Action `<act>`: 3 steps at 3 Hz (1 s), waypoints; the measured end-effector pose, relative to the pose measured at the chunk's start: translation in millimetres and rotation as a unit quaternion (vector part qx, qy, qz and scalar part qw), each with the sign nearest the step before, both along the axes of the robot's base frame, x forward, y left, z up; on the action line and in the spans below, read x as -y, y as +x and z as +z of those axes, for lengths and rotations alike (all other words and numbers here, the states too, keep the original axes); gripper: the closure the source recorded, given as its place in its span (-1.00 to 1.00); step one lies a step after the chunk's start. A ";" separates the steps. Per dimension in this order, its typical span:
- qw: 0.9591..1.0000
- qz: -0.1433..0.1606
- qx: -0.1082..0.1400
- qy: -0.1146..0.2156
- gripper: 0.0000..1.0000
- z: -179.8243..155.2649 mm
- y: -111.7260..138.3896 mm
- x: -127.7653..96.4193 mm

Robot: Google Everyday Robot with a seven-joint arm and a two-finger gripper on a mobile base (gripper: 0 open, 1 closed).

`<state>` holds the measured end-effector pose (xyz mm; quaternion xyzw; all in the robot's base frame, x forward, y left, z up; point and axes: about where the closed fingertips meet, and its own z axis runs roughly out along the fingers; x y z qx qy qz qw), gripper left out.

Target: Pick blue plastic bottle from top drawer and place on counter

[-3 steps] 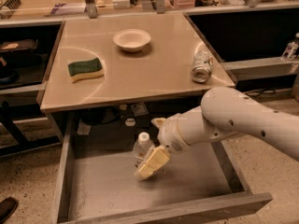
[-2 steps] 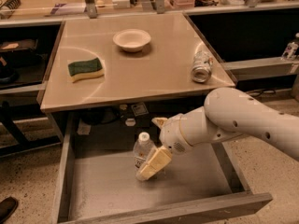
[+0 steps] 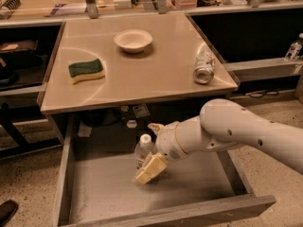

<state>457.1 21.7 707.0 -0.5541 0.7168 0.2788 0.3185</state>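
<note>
The blue plastic bottle (image 3: 143, 149), clear with a white cap, stands upright in the open top drawer (image 3: 109, 188), near the drawer's middle and toward its back. My gripper (image 3: 148, 170) is down in the drawer right at the bottle, its cream-coloured end across the bottle's lower half and hiding it. My white arm (image 3: 227, 131) reaches in from the right. The beige counter (image 3: 142, 74) lies above the drawer.
On the counter are a white bowl (image 3: 133, 40), a green-and-yellow sponge (image 3: 86, 70) and a silver-green can (image 3: 204, 67) lying near the right edge. The drawer's front wall (image 3: 189, 214) is close to the camera. Cluttered shelves stand behind and to the sides.
Almost nothing: my gripper has shifted very slightly at the bottle, and the bottle stands where it was.
</note>
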 end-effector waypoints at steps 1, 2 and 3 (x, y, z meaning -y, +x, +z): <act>1.000 0.001 -0.002 0.001 -1.00 -0.8 -0.1 -0.7; 1.000 0.001 -0.002 0.001 -0.62 -0.7 -0.1 -0.7; 1.000 0.001 -0.002 0.001 -0.16 -0.7 -0.1 -0.7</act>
